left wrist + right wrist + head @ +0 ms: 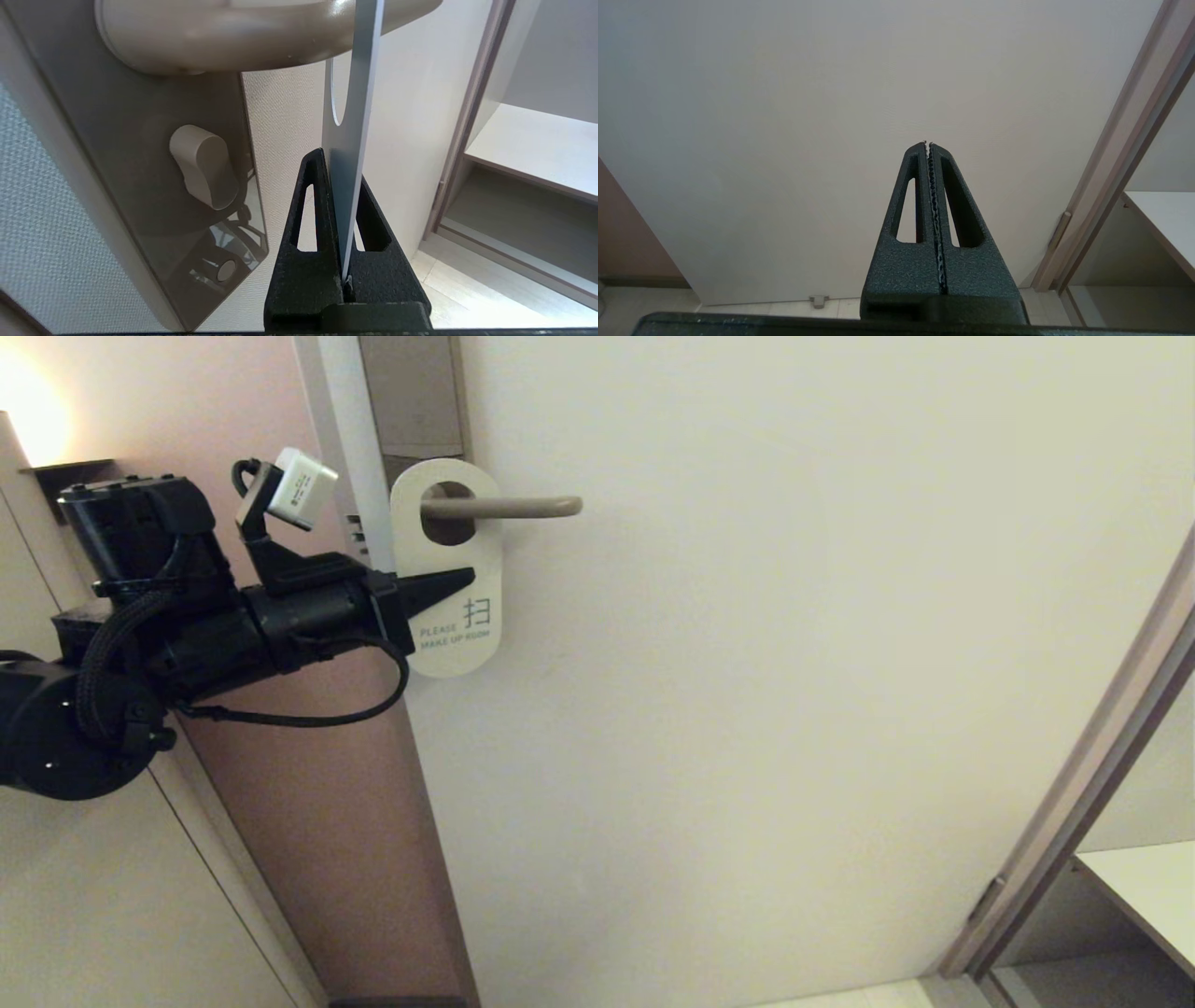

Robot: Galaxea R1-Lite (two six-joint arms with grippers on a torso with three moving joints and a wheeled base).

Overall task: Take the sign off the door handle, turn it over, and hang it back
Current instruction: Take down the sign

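1. The sign [446,616] hangs on the door handle [523,507], its oval hole threaded over the lever near the backplate. White face outward, reading "PLEASE MAKE UP ROOM" under a printed character.
2. Sign hangs roughly upright, rounded lower end free, lying close against the door [794,709].
3. Left pincer [462,581] comes in from the left, level, clamped on the sign's left edge about midway down; one dark finger lies across the white face.
4. Left wrist view: the card [348,154] is seen edge-on, pinched between both fingers [308,200], running up to the lever overhead.
5. Backplate [140,154] sits just beside the grip, with a thumb-turn knob and a small round keyhole lower down.
6. Left arm [187,625] reaches across a brownish wall panel [327,821]; a black cable loops below the wrist, and a white camera block is mounted on top.
7. Right pincer [930,154] is closed tight on nothing, toothed pads meeting, pointing at the bare door; it is not in the head view.
8. Far right: a door frame [1074,803] and a pale shelf [1148,887] beyond it.
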